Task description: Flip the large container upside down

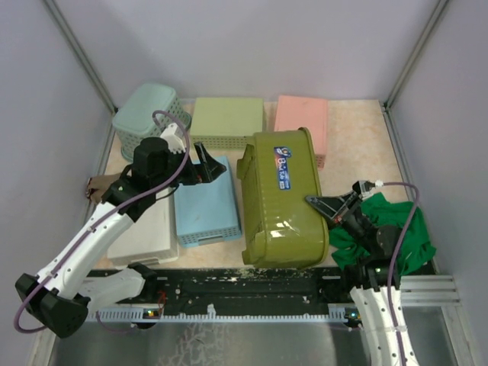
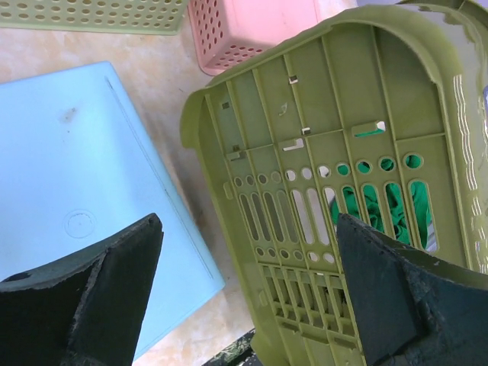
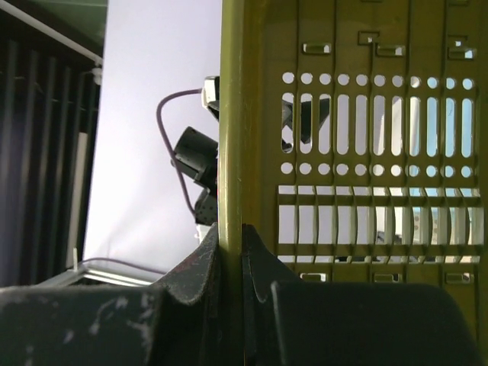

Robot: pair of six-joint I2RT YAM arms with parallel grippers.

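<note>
The large container (image 1: 282, 198), a dark olive-green tub with a blue-and-white sticker, is tipped up on its side in the middle of the table. My right gripper (image 1: 324, 204) is shut on its rim at the right edge; in the right wrist view the jaws (image 3: 231, 232) pinch the thin olive rim (image 3: 232, 114). My left gripper (image 1: 206, 164) hangs open just left of the tub, touching nothing. In the left wrist view its fingers (image 2: 114, 282) frame the tub's ribbed, slotted face (image 2: 320, 175).
A light blue bin (image 1: 204, 202) lies upside down left of the tub, with a white basket (image 1: 145, 232) beside it. At the back stand a teal basket (image 1: 149, 114), a pale green perforated basket (image 1: 227, 120) and a pink basket (image 1: 302, 122). Green cloth (image 1: 389, 229) lies at the right.
</note>
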